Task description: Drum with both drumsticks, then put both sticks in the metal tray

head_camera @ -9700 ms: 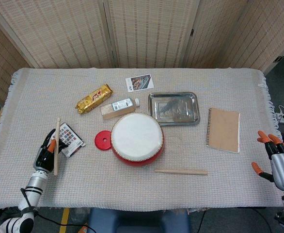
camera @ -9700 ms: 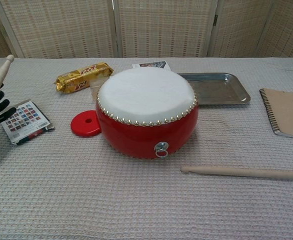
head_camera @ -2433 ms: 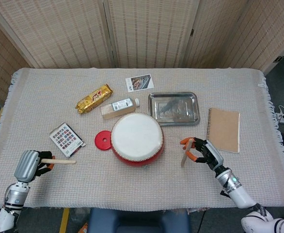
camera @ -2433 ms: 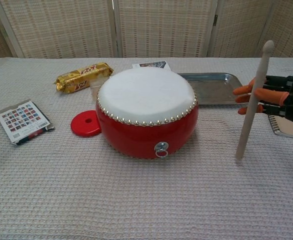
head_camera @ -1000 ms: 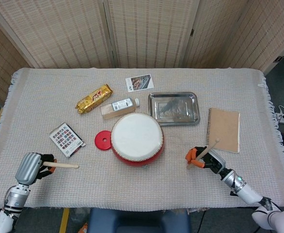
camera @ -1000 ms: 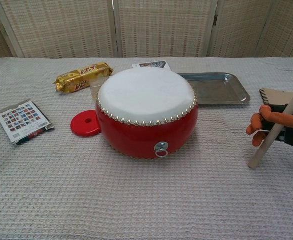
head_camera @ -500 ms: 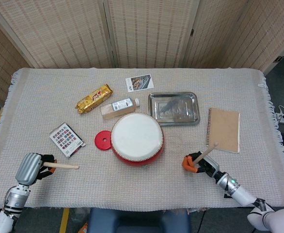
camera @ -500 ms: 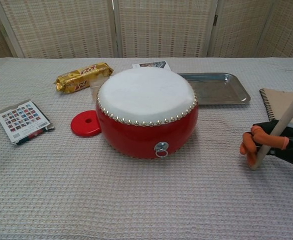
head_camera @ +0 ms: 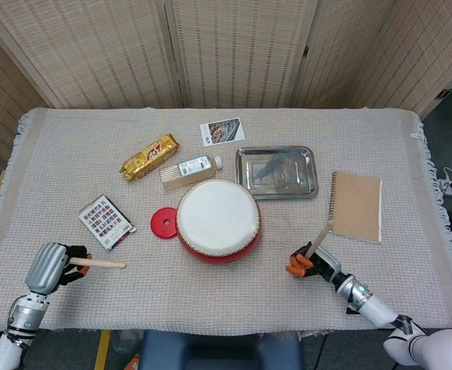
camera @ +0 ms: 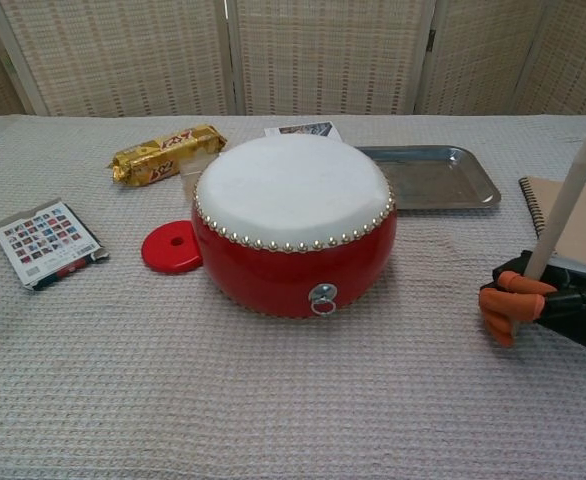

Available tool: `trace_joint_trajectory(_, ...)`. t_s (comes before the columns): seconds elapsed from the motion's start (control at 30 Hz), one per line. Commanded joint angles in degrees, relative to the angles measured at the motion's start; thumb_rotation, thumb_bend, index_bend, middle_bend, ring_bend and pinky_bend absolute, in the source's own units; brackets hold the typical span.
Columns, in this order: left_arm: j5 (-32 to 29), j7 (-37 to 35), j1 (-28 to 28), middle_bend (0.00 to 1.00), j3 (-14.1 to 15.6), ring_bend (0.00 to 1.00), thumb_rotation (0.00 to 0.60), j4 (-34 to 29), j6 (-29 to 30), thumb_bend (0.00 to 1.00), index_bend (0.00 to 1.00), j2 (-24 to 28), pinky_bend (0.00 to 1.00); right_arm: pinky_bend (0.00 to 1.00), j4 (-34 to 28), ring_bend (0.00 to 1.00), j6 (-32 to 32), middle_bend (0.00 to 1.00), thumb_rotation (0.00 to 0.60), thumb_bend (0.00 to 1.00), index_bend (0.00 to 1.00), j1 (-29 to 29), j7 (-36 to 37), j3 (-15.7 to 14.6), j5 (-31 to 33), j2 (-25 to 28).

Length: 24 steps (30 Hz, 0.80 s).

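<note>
Two drumsticks are held, one per hand. At the table's near-left corner the left hand (head_camera: 50, 267) is curled around a drumstick (head_camera: 99, 264) pointing right, toward the drum. Beyond it lie a card of stamps (head_camera: 105, 222), a gold snack bar (head_camera: 150, 156), a small bottle (head_camera: 195, 166) and a red disc (head_camera: 164, 223) touching the red drum (head_camera: 218, 220). Behind the drum sit a photo card (head_camera: 221, 131) and the metal tray (head_camera: 277, 172). The right hand (camera: 533, 300) grips the second drumstick (camera: 571, 195) tilted up, beside the brown notebook (head_camera: 357, 206).
</note>
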Motion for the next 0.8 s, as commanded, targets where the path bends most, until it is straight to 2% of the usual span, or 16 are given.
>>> trace_joint_trajectory(0.03, -0.13, -0.17, -0.02, 1.00, -0.02, 1.00, 0.600, 0.16, -0.14, 0.75, 0.97, -0.02, 1.00, 0.74, -0.71, 0.76, -0.56, 0.91, 0.600, 0.19, 1.00, 0.27, -1.96, 0.80, 0.84, -0.51)
trace_joint_trajectory(0.1, -0.22, -0.31, -0.04, 1.00, -0.03, 1.00, 0.600, 0.29, -0.27, 0.75, 0.97, -0.08, 1.00, 0.78, -1.09, 0.80, -0.86, 0.95, 0.600, 0.25, 1.00, 0.44, -2.79, 0.96, 1.02, -0.54)
trace_joint_trajectory(0.2, -0.26, -0.37, -0.08, 1.00, -0.02, 1.00, 0.600, 0.49, -0.38, 0.75, 0.97, -0.13, 1.00, 0.82, -1.65, 0.85, -0.98, 0.99, 0.600, 0.41, 1.00, 0.51, -3.71, 1.40, 1.51, -0.58)
trace_joint_trajectory(0.3, -0.28, -0.40, -0.08, 1.00, -0.03, 1.00, 0.600, 0.55, -0.39, 0.75, 0.97, -0.14, 1.00, 0.85, -1.78, 0.89, -0.92, 1.00, 0.600, 0.52, 1.00, 0.46, -3.99, 1.54, 1.67, -0.60)
trace_joint_trajectory(0.4, -0.53, -0.56, -0.14, 1.00, -0.16, 1.00, 0.600, 0.88, -0.58, 0.75, 0.97, -0.18, 1.00, 0.94, -2.52, 0.96, 0.52, 1.00, 0.600, 0.69, 1.00, 0.45, -5.11, 2.43, 1.93, -0.42)
trace_joint_trajectory(0.6, -0.70, -0.65, -0.57, 1.00, -0.28, 1.00, 0.600, 1.55, -1.33, 0.75, 0.97, -0.15, 1.00, 1.00, -6.86, 1.00, 0.91, 1.00, 0.600, 0.83, 1.00, 1.16, -10.31, 3.25, 2.21, 2.75)
trace_joint_trajectory(0.7, -0.64, -0.50, -0.96, 1.00, -0.44, 1.00, 0.600, 1.88, -1.69, 0.75, 0.97, 0.05, 1.00, 1.00, -12.57, 1.00, -0.95, 1.00, 0.600, 0.86, 1.00, 2.21, -17.66, 3.87, 2.93, 6.67)
trace_joint_trajectory(0.8, -0.51, -0.32, -1.41, 1.00, -0.64, 1.00, 0.600, 2.10, -1.99, 0.75, 0.97, 0.32, 1.00, 1.00, -21.06, 1.00, -4.21, 1.00, 0.600, 0.87, 1.00, 4.02, -27.73, 4.14, 3.44, 12.77)
